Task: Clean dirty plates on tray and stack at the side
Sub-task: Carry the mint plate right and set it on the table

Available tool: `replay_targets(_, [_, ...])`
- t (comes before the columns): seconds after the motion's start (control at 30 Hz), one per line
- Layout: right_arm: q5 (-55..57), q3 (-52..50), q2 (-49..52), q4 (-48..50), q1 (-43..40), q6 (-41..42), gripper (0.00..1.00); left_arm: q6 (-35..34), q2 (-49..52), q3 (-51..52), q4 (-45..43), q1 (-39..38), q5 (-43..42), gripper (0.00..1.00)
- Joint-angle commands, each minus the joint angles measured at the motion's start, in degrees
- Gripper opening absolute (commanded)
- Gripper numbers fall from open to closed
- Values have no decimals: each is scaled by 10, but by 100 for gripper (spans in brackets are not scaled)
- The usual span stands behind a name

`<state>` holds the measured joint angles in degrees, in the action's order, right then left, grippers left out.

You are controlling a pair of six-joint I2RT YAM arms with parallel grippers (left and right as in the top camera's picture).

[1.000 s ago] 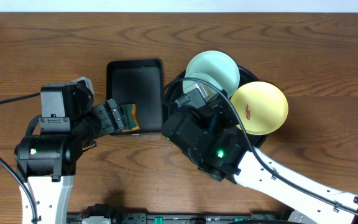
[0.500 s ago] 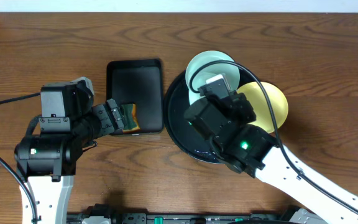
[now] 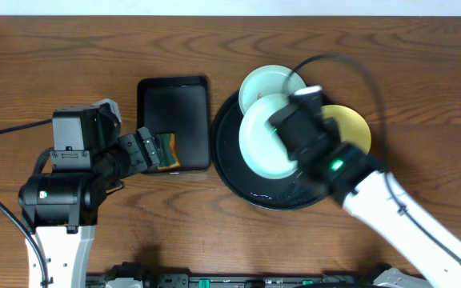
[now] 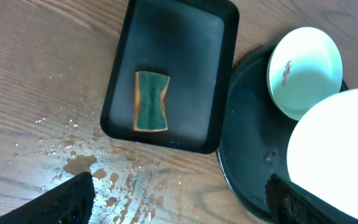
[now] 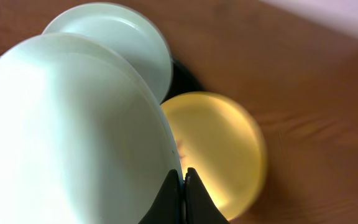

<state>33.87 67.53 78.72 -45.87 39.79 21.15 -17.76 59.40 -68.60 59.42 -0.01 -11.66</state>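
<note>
**Mint plate pinched by its rim, up off the round tray**

Pale mint-blue is what fills the right wrist view: the held mint plate (image 5: 73, 137) is clamped at its edge by the right gripper (image 5: 180, 186), whose two fingers are closed tight on the rim. An edge grip suits a shallow dish with nothing else to grab, and it leaves both faces free for wiping. In the overhead view this plate (image 3: 266, 136) hangs tilted over the middle of the round black tray (image 3: 242, 184), apparently clear of it. Whether its centre bears a smear I cannot tell.

The second mint plate (image 3: 272, 82) sits at the tray's 12 o'clock, overlapping the rim, with its reddish smear plain in the left wrist view (image 4: 304, 72). The yellow plate (image 3: 354, 128) rests at about 3 o'clock, partly off the tray.

At the round tray's 9 o'clock lies the rectangular black tray (image 3: 174, 104). The green sponge (image 4: 150, 101) lies towards its 6 o'clock end, probably parked there to keep its wetness off the desk (image 3: 374, 48). The left gripper (image 4: 179, 186) hovers near it, fingers spread wide and holding nothing, so it is well placed to take the sponge.

My reading is that cleaning has barely begun, and no stack exists at the side yet.
</note>
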Motion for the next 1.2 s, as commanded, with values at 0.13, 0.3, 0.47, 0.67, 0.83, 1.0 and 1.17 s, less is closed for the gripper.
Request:
replay_targets(0.13, [-466, 5, -27, 21, -313, 58, 1, 6, 1, -16, 1, 3, 6, 89])
replay_targets(0.3, [-520, 4, -23, -14, -562, 36, 1, 6, 1, -16, 1, 3, 6, 89])
replay_targets(0.47, [-462, -3, 9, -26, -722, 36, 1, 6, 1, -16, 1, 3, 6, 89])
replay_targets(0.67, [-384, -43, 60, 9, -807, 67, 1, 6, 1, -16, 1, 3, 6, 89])
replay_targets(0.83, [-336, -84, 101, 53, -819, 76, 1, 6, 1, -17, 1, 3, 6, 89])
replay_targets(1.0, [-274, -101, 123, 84, -819, 74, 15, 6, 1, -16, 1, 3, 5, 89])
replay_targets(1.17, [-467, -95, 89, 115, -810, -6, 32, 6, 1, -16, 1, 3, 5, 89])
